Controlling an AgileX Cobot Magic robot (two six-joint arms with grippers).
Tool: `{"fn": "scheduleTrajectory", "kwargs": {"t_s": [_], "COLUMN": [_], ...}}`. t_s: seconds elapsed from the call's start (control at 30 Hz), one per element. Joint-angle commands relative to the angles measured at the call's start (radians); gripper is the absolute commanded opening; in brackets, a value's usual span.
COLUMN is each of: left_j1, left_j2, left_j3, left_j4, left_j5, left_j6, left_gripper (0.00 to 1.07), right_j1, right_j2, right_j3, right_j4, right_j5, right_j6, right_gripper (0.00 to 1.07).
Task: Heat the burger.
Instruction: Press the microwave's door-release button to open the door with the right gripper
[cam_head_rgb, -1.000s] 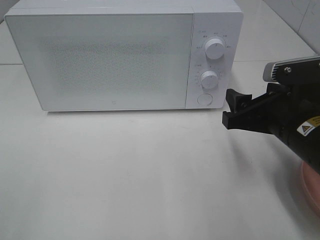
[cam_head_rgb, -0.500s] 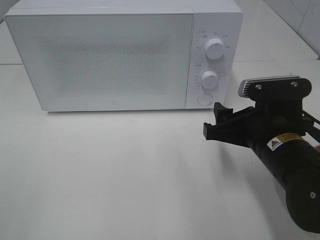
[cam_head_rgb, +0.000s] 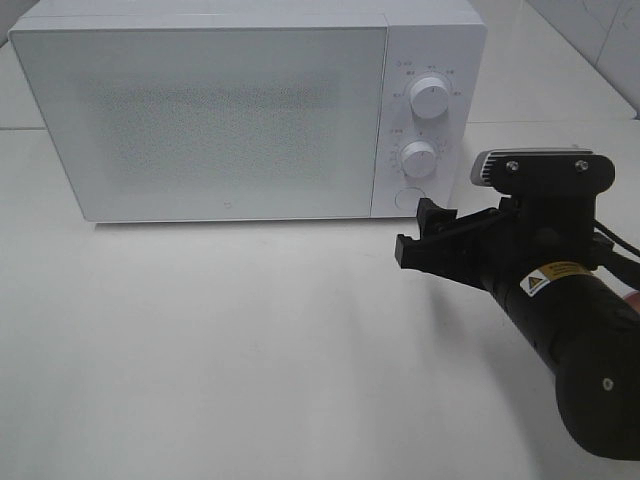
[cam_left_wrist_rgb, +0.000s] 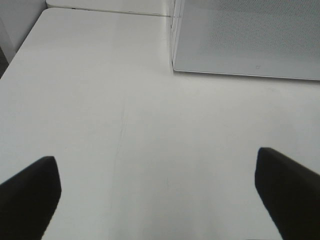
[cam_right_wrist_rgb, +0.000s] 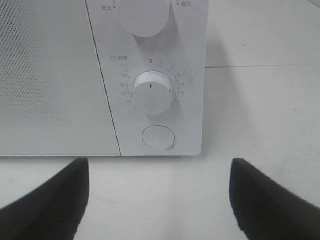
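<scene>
The burger is out of view in every frame. The white microwave (cam_head_rgb: 220, 110) stands at the back of the table with its door shut. My right gripper (cam_head_rgb: 415, 232) is open and empty, hovering just in front of the control panel's lower corner. The right wrist view looks between the open gripper (cam_right_wrist_rgb: 160, 200) straight at the round door button (cam_right_wrist_rgb: 159, 137) and the timer knob (cam_right_wrist_rgb: 152, 92) above it. My left gripper (cam_left_wrist_rgb: 160, 200) is open over bare table, with the microwave's lower left corner (cam_left_wrist_rgb: 175, 62) farther ahead. The left arm does not show in the exterior view.
The control panel carries an upper knob (cam_head_rgb: 430, 100), a lower knob (cam_head_rgb: 418, 158) and a round button (cam_head_rgb: 408, 198). A sliver of pink (cam_head_rgb: 631, 296) shows at the right edge behind my right arm. A tiled wall (cam_head_rgb: 600, 25) rises at the back right.
My right arm has swung left and inward, bringing its open gripper from the right edge to just in front of the microwave's button. The microwave has not moved.
</scene>
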Motion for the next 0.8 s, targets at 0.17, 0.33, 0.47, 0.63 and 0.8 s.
{"fn": "scheduleTrajectory", "kwargs": {"t_s": [0.17, 0.33, 0.47, 0.63, 0.8], "left_j1": [0.002, 0.002, 0.002, 0.002, 0.002], "left_j2": [-0.016, -0.016, -0.016, -0.016, -0.016], "left_j3": [0.002, 0.002, 0.002, 0.002, 0.002], "left_j4": [-0.004, -0.004, -0.004, -0.004, -0.004], "left_j5": [-0.015, -0.015, -0.015, -0.015, -0.015], "left_j6": [0.002, 0.002, 0.002, 0.002, 0.002], "left_gripper": [0.98, 0.98, 0.98, 0.98, 0.98], "right_j1": [0.005, 0.005, 0.005, 0.005, 0.005], "right_j2": [0.003, 0.003, 0.003, 0.003, 0.003], "right_j3": [-0.006, -0.006, -0.005, -0.005, -0.005], "right_j4": [0.003, 0.003, 0.003, 0.003, 0.003], "right_j5": [-0.008, -0.008, -0.002, -0.001, -0.001], "right_j6": [0.348, 0.634, 0.898, 1.153, 1.319], "right_gripper": [0.75, 0.75, 0.73, 0.60, 0.42]}}
